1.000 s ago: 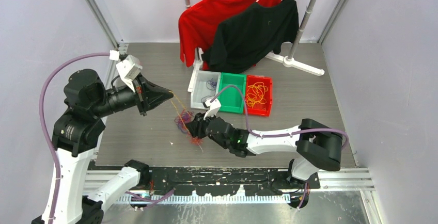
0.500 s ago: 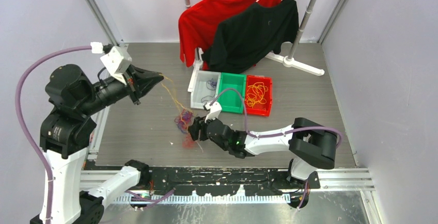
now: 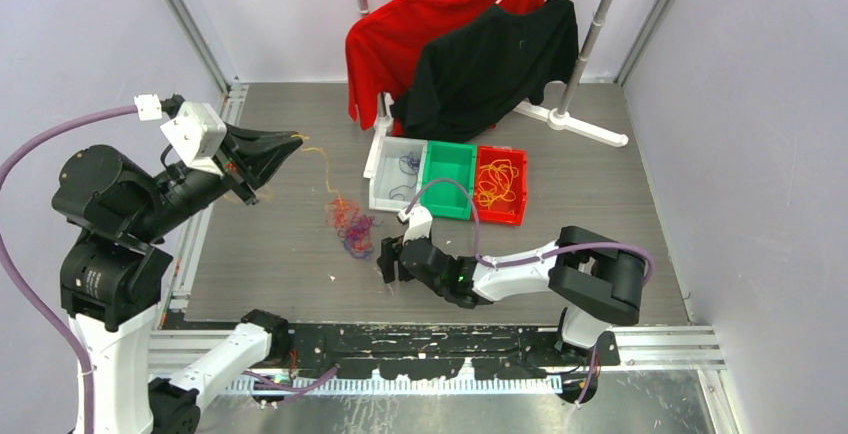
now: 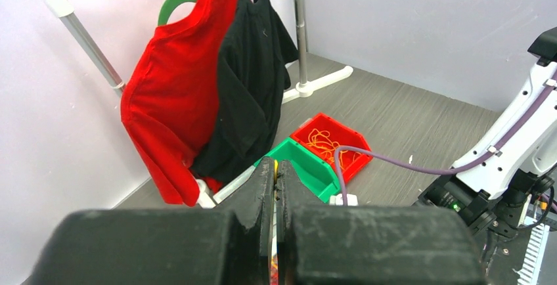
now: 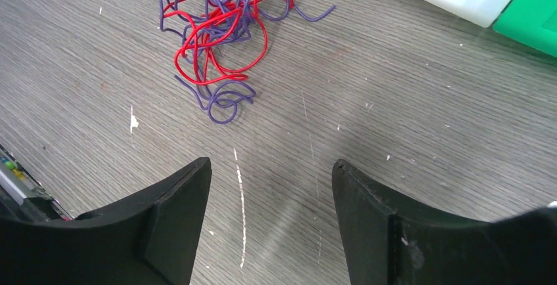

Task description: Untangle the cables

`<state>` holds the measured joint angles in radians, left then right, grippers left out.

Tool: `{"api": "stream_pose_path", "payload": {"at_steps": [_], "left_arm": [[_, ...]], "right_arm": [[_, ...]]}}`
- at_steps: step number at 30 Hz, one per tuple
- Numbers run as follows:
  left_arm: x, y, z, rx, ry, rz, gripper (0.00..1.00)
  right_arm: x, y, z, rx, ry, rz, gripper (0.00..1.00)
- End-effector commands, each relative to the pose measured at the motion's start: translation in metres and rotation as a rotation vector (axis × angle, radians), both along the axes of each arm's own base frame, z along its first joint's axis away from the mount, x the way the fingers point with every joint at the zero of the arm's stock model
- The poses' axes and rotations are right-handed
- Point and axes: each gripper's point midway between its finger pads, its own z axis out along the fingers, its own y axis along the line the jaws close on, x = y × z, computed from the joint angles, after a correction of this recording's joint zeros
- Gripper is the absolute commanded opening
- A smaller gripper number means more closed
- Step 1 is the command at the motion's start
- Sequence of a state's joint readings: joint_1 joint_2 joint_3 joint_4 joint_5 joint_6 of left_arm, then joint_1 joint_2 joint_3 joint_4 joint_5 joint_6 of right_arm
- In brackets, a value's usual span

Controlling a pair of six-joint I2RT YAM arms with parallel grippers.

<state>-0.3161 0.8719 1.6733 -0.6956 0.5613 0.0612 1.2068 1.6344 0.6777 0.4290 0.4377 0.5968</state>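
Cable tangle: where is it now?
Top view, left of centre: the cable tangle lies ahead of the open right gripper, near the white bin, a yellow strand running up to the left gripper.

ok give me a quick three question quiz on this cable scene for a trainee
1. True or false: the right fingers are closed on the tangle.
2. Which bin holds a bunch of yellow-orange cables? A white, B green, C red.
3. What colour is the strand that runs from the left fingers down to the tangle?

Key
1. False: they stand apart, with bare table between them, and the tangle lies just ahead.
2. C, the red bin.
3. Yellow-orange.
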Motion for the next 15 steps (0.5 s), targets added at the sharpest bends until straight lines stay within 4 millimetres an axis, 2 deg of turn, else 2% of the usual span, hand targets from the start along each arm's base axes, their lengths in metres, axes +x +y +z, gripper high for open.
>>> {"api": "stream_pose_path", "payload": {"at_steps": [1, 5, 7, 10, 12, 15], "left_arm": [[-0.002, -0.001, 0.009, -0.012, -0.042, -0.013, 0.0], [-0.002, -0.003, -0.002, -0.001, -0.013, -0.021, 0.0], [-0.002, -0.003, -0.006, 0.003, -0.005, -0.026, 0.0], [-0.003, -0.005, -0.01, 0.005, 0.008, -0.035, 0.0], [-0.004, -0.006, -0.01, 0.0, 0.017, -0.044, 0.0], [-0.005, -0.009, -0.01, -0.012, 0.036, -0.061, 0.0]], "right_arm": [[0.011, -0.002, 0.043, 0.059, -0.084, -0.029, 0.73], [0.002, -0.001, 0.104, 0.121, -0.201, 0.088, 0.77], [-0.013, 0.006, 0.136, 0.162, -0.277, 0.225, 0.8], [-0.031, 0.014, 0.174, 0.203, -0.375, 0.381, 0.86], [-0.037, 0.019, 0.193, 0.2, -0.418, 0.447, 0.91], [-0.038, 0.03, 0.211, 0.176, -0.447, 0.495, 0.92]]}}
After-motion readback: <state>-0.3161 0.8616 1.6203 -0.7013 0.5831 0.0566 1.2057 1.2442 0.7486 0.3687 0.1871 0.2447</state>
